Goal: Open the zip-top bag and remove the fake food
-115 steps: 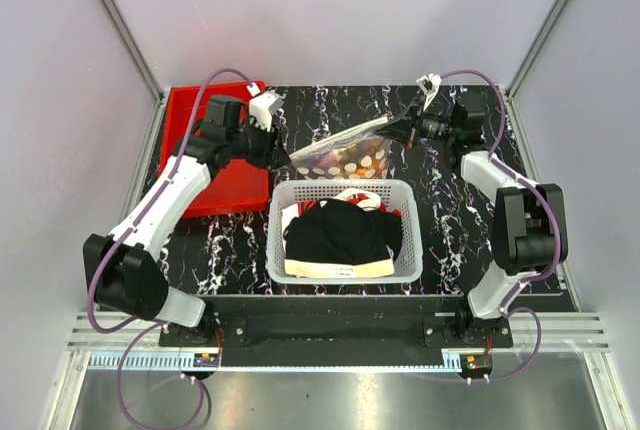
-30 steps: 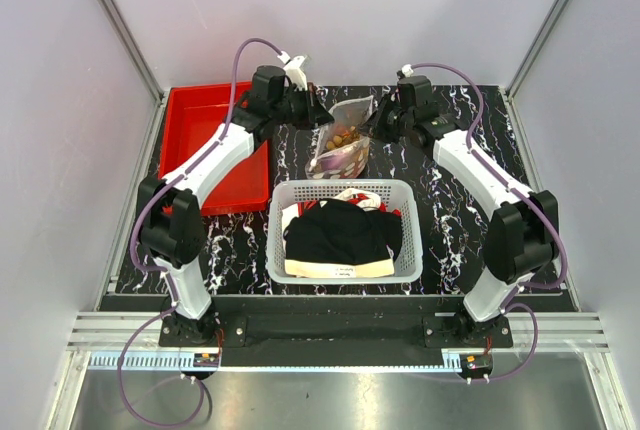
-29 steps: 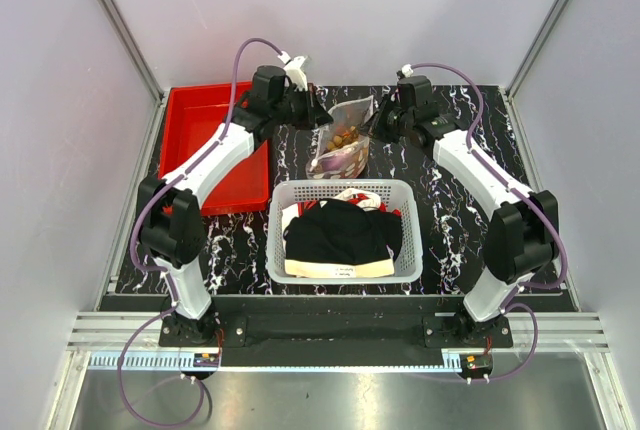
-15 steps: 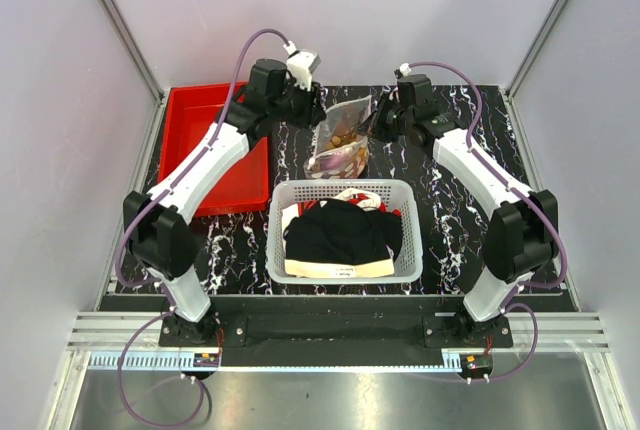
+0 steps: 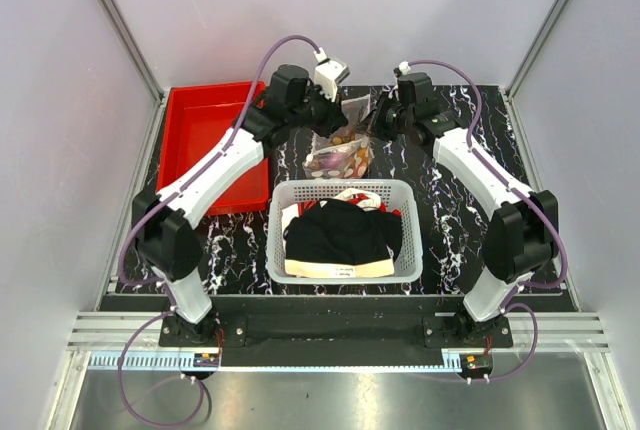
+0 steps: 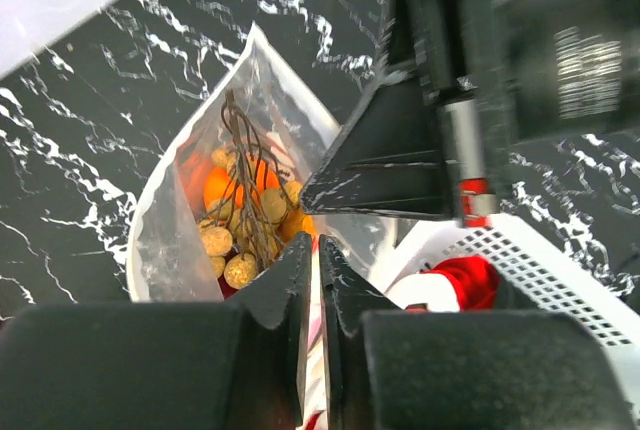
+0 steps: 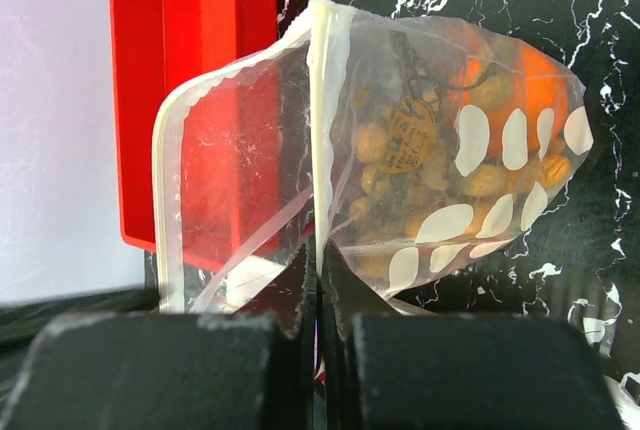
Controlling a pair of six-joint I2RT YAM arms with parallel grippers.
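Swinging across from the red bin (image 5: 200,140) side over the last second, the left gripper (image 6: 312,285) now sits right up against the right gripper (image 7: 315,285), where before they were apart with the bag between them. The zip-top bag (image 5: 340,155) hangs between the two, above the table (image 5: 450,240) just behind the white mesh basket (image 5: 412,240) and not in it.

Left fingers (image 6: 285,295) are nearly together with nothing caught between them. I read that as an empty, shut gripper above the open mouth of the bag. The right gripper is clamped tight on the zip strip of one lip, plain in its own camera.

The mouth is already parted: the right wrist view shows two lips standing apart at the top, the red bin visible through the loose one. The fake food (image 7: 450,180) is all inside still, with tan balls, an orange piece and brown stems bunched in the bottom.

What it means: the left gripper has moved to the mouth empty, so only the right gripper has a lip. My guess is that the left gripper reaching into the bag comes next. Nothing has been removed yet. The risk is thin film slipping out of the right pinch.
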